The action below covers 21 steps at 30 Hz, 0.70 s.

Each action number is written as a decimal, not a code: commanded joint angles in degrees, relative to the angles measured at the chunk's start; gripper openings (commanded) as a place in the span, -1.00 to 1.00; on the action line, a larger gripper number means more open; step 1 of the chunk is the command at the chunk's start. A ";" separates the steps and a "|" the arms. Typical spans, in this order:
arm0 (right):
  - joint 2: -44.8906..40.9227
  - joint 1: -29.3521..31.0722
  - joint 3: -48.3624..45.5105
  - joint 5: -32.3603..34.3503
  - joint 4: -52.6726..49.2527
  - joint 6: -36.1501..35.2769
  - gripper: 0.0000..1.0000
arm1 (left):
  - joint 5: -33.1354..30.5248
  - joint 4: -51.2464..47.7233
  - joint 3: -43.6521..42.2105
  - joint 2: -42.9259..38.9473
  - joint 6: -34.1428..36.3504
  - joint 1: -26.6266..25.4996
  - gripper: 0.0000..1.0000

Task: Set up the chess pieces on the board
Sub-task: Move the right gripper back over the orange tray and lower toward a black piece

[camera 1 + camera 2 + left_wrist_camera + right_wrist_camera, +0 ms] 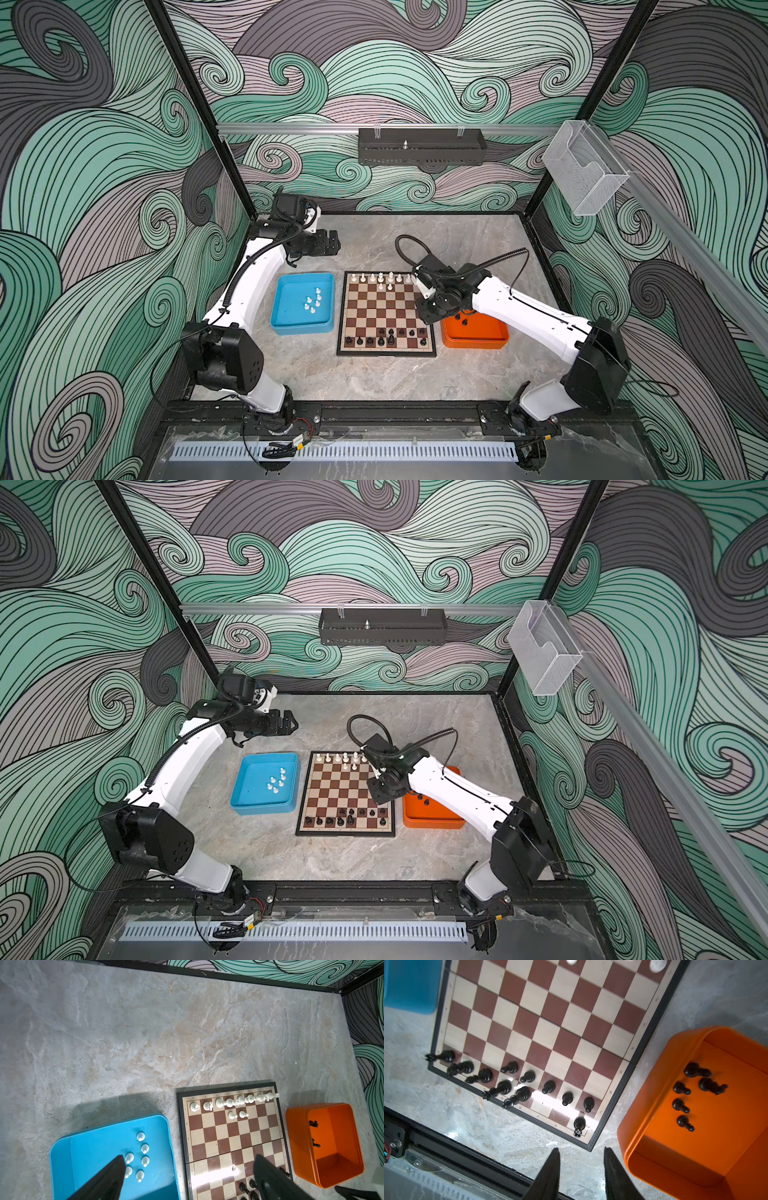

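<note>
The board (382, 316) lies mid-table between two trays. White chess pieces (380, 277) line its far row, with two white pawns (238, 1114) one row in. Black chess pieces (508, 1082) fill much of its two near rows. Several white pawns (143, 1149) stand in the blue tray (303, 330), and several black pieces (683, 1105) lie in the orange tray (478, 336). My left gripper (334, 243) hangs wide open and empty beyond the blue tray. My right gripper (581, 1152) is open and empty above the board's right edge, beside the orange tray.
A black frame rail (395, 413) runs along the table's near edge, and black posts stand at the far corners. A black shelf (422, 145) hangs on the back wall. A clear plastic box (582, 166) is fixed to the right rail.
</note>
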 commanded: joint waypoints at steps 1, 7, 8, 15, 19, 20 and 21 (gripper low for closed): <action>-1.24 -5.08 1.85 -0.70 -1.44 -1.29 -0.14 | -2.45 -2.37 4.30 1.07 1.25 -0.25 0.96; -2.79 -16.18 2.02 -2.47 -1.32 1.77 0.51 | -2.59 -2.86 8.09 2.78 0.58 -0.64 0.97; -3.15 -17.61 1.72 -2.05 -1.37 3.35 0.63 | -3.33 -2.99 8.71 3.18 0.69 -0.92 0.97; -3.12 -23.02 -1.16 0.13 -1.29 14.06 0.99 | -7.79 -3.08 10.98 5.38 2.05 -3.31 0.97; -1.60 -27.06 -3.58 -4.06 -0.51 20.32 0.90 | -7.63 -3.55 11.30 6.15 2.09 -3.47 0.97; -1.23 -27.98 -4.36 -5.14 -0.03 21.69 0.82 | -7.68 -3.30 11.09 6.21 2.03 -3.45 0.97; -0.94 -28.81 -5.24 -6.10 0.79 22.75 0.78 | -7.73 -2.98 10.87 6.18 2.18 -3.48 0.97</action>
